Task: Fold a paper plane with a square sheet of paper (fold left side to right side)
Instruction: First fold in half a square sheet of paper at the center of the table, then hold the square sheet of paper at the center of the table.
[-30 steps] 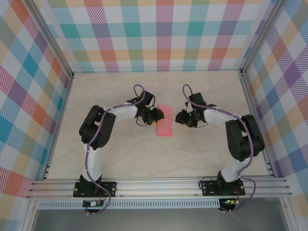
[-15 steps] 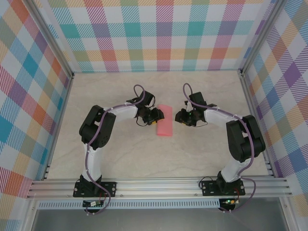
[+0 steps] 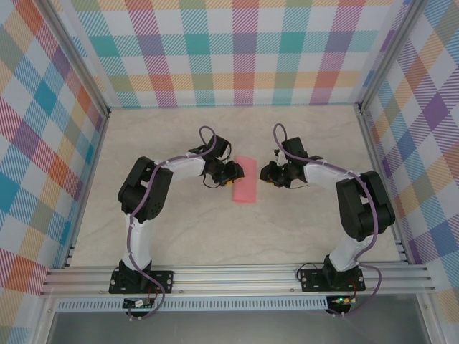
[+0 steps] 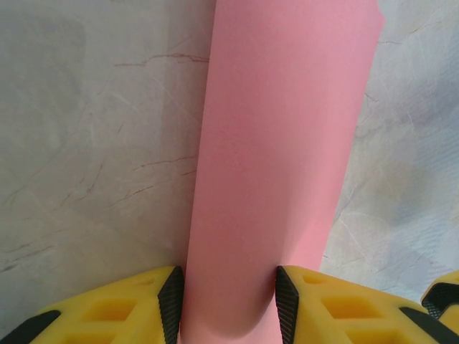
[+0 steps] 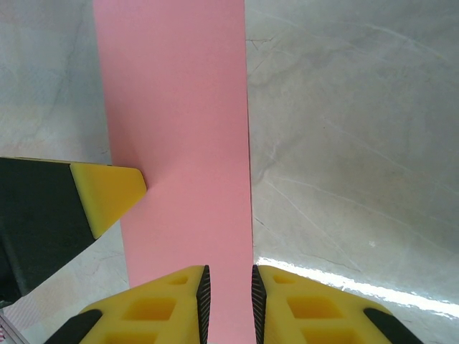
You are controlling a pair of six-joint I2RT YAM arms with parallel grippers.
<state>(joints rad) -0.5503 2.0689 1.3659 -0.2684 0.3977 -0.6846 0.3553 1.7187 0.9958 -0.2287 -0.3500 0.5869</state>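
The square sheet of paper (image 3: 246, 180), pink-red and folded into a narrow strip, lies on the table between the two arms. My left gripper (image 3: 233, 173) is at its left edge. In the left wrist view the paper (image 4: 280, 143) runs between my left gripper's (image 4: 229, 308) jaws, touches both pads and bows up there. My right gripper (image 3: 265, 174) is at the strip's right side. In the right wrist view the paper (image 5: 179, 107) lies flat under my right gripper (image 5: 228, 301), whose jaws stand a narrow gap apart. A left fingertip (image 5: 107, 190) rests on the strip's left edge.
The pale marbled table (image 3: 179, 229) is walled by checked panels (image 3: 244, 57) at the back and both sides. An aluminium rail (image 3: 237, 276) carrying both arm bases runs along the near edge.
My right gripper's jaws have narrowed and it has edged slightly left toward the paper. The left gripper and the paper have hardly moved.
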